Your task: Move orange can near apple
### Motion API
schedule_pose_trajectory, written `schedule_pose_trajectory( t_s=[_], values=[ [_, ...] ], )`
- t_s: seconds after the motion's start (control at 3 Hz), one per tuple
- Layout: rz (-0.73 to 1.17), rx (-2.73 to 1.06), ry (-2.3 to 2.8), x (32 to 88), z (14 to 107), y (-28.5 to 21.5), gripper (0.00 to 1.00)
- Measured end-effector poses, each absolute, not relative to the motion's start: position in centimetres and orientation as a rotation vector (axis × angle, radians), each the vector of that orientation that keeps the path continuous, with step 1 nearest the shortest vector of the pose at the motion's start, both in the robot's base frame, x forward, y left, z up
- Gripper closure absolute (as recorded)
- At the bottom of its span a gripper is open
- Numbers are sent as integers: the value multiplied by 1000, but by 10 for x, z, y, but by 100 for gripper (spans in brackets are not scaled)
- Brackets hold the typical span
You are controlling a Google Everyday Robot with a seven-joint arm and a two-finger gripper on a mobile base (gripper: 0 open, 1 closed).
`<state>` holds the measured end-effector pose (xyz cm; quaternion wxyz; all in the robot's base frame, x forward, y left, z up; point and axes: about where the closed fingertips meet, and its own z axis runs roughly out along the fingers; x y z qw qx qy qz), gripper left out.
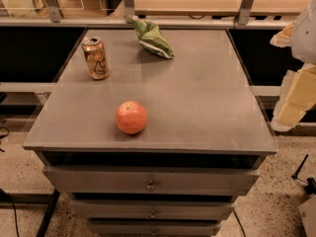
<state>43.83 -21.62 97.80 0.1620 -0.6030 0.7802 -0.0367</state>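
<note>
- Camera view: the orange can [95, 58], a small golden-orange metal drink can with a silver top and a dark logo, stands upright near the far left corner of the flat grey worktop [207, 98].
- The apple [131, 117], a round, smooth orange-red fruit, sits near the front edge, well apart from the can, so the task is not yet done.
- The end effector [295, 93], a pale cream blocky shape at the right edge of the view, hangs beside the worktop's right side. It is well apart from all 3 things and holds none of them. It is fully open.
- Risk 1: the can looks tall and light. A reach from the right that meets it off-centre or high up would likely tip it, and it could roll off the nearby left edge.
- Risk 2: the crumpled green and white snack bag [154, 38] lies at the far edge, roughly between the end effector and the can. A low approach could snag or drag it.
- Risk 3: the apple is round and close to the front edge. Setting the can down against it, or brushing it with the arm, may send it rolling off.
</note>
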Motion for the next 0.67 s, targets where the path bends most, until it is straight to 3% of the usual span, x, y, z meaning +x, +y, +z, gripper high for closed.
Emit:
schedule_pose_trajectory(
  t_s=[0.67],
  values=[
    [-87,-1700,2216,445,977,-215,0]
  ],
)
